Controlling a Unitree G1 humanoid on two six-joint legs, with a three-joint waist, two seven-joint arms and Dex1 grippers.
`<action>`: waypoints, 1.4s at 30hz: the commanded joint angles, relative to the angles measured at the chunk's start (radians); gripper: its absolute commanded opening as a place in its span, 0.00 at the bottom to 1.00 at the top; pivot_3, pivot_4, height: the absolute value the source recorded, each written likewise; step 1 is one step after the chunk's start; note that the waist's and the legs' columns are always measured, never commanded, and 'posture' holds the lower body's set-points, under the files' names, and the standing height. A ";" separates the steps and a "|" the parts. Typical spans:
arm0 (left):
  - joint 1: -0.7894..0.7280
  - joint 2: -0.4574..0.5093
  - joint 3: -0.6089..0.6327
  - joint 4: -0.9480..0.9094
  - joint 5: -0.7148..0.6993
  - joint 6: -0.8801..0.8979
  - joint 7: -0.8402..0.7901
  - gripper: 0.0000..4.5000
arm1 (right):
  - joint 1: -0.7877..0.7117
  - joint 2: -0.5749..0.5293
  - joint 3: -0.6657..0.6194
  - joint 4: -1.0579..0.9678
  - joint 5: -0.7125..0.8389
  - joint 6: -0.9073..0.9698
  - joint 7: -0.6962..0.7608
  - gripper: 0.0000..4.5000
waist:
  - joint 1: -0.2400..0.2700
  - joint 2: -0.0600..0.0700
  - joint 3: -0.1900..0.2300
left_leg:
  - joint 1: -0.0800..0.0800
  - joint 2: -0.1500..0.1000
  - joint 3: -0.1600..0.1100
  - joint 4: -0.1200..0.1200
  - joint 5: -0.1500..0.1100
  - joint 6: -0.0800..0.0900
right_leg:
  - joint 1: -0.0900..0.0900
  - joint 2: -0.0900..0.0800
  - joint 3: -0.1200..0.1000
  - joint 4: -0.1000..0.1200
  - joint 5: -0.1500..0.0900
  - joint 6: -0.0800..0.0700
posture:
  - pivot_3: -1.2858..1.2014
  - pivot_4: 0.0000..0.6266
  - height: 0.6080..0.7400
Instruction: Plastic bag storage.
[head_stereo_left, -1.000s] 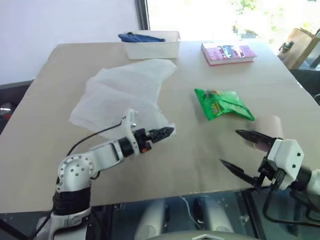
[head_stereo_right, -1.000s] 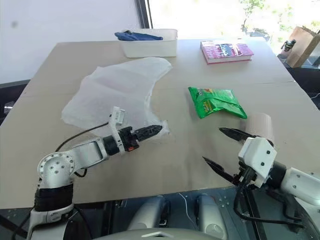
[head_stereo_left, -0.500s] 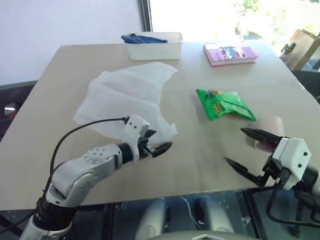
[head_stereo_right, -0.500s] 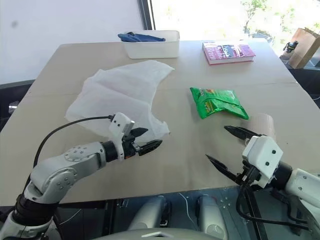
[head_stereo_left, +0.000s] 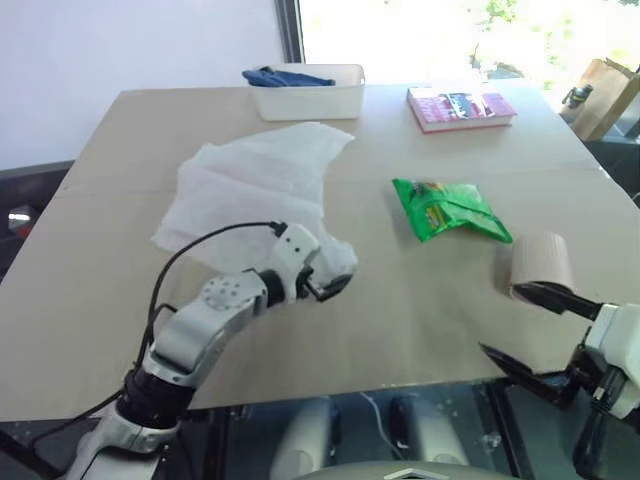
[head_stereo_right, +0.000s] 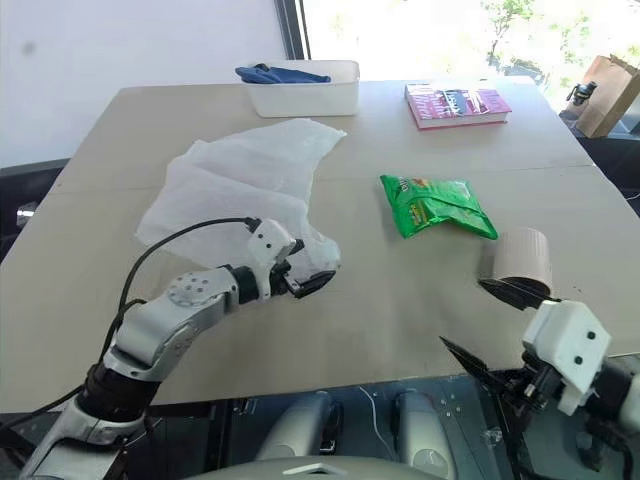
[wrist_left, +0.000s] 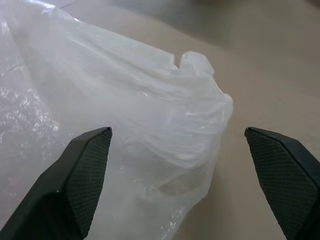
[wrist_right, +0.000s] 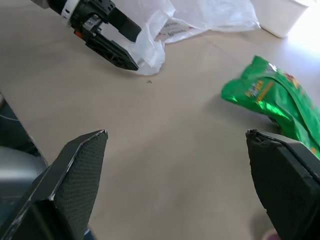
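Your plastic bag lies spread flat on the bench, toward its left half, with one bunched corner nearest you. Your left gripper sits at that bunched corner with its fingers standing wide apart on either side of the crinkled film, clamping nothing. Your right gripper hangs at the bench's near right edge, fingers equally spread and empty, well apart from the bag. Near it lies a beige cup. A green snack packet lies right of the bag. At the far edge you have a white tray holding blue cloth, and a pink book.
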 joint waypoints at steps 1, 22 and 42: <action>-0.033 -0.033 0.007 0.034 0.038 -0.027 -0.024 0.99 | 0.040 0.022 -0.070 -0.018 0.021 -0.057 0.043 1.00 | -0.001 0.000 0.000 | 0.000 0.000 0.000 0.000 0.000 0.000 | 0.000 0.000 0.000 0.000 0.000 0.000 | 0.52 0.24 1.00; 0.115 0.171 0.326 0.102 -0.124 -0.287 -0.615 0.02 | -0.408 -0.196 0.149 0.291 0.108 0.005 0.178 1.00 | -0.001 0.000 0.000 | 0.000 0.001 0.001 0.002 0.000 0.000 | 0.000 -0.001 -0.002 0.000 0.001 -0.005 | 0.52 0.24 1.00; 0.484 0.215 0.747 0.093 -0.225 -0.389 -0.738 0.02 | -0.693 -0.306 0.118 0.572 0.191 0.083 0.374 1.00 | -0.002 0.001 0.001 | -0.005 0.002 0.000 0.003 -0.004 0.005 | -0.004 -0.004 -0.002 -0.002 0.001 -0.006 | 0.52 0.24 1.00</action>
